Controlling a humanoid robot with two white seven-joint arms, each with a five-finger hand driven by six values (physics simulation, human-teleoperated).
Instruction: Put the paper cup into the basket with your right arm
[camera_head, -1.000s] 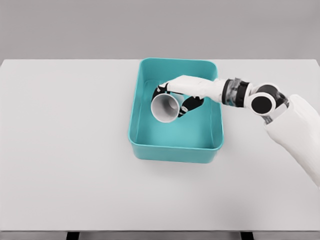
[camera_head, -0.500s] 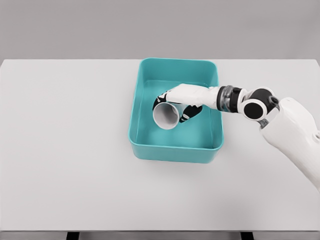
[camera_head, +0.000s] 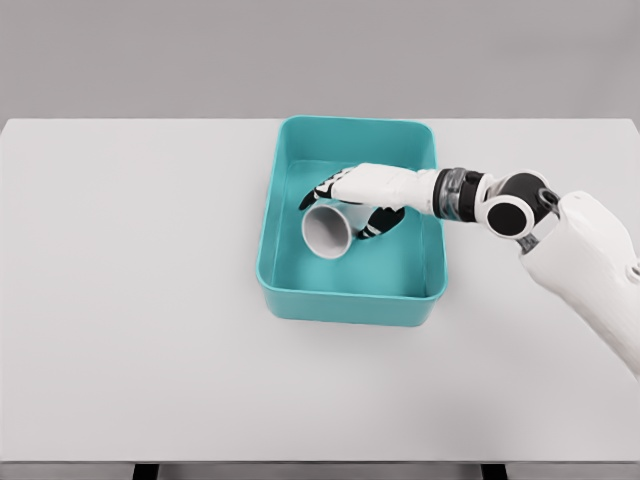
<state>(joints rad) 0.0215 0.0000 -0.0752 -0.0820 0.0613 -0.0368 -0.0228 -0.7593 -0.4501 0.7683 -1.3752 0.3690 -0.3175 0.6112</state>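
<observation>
The right arm (camera_head: 585, 265) is white with black joint rings and black-padded fingers (camera_head: 372, 229).

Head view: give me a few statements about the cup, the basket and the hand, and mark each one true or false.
1. The right hand grips the paper cup. True.
2. The cup is over the basket, within its walls. True.
3. The cup stands upright on the table. False: it is tipped on its side, mouth toward the camera, in the hand.
4. The basket is red. False: it is teal.
5. The left hand shows beside the basket. False: it is out of view.
</observation>
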